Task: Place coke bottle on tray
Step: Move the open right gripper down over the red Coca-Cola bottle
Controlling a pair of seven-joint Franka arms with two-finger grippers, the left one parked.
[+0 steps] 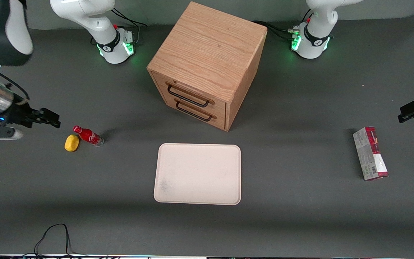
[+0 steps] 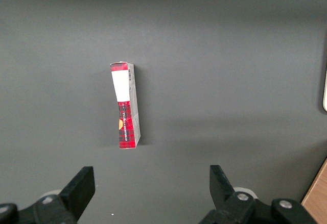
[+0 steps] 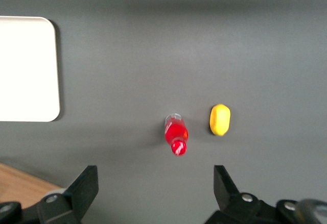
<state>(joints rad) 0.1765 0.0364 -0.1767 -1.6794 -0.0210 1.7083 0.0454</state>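
The coke bottle (image 1: 88, 135) is a tiny red bottle with a red cap. It stands on the grey table toward the working arm's end, leaning in the front view, close beside a yellow rounded lump (image 1: 72, 142). It also shows in the right wrist view (image 3: 176, 133), seen from above. The cream tray (image 1: 197, 173) lies flat and bare near the table's middle, in front of the wooden drawer box; its corner shows in the right wrist view (image 3: 28, 68). My right gripper (image 1: 49, 118) hangs open and empty above the table, apart from the bottle, a little farther toward the working arm's end (image 3: 156, 193).
A wooden drawer box (image 1: 207, 64) with two black handles stands farther from the front camera than the tray. A red-and-grey carton (image 1: 370, 153) lies toward the parked arm's end, also in the left wrist view (image 2: 125, 104). A black cable (image 1: 54, 237) lies at the table's near edge.
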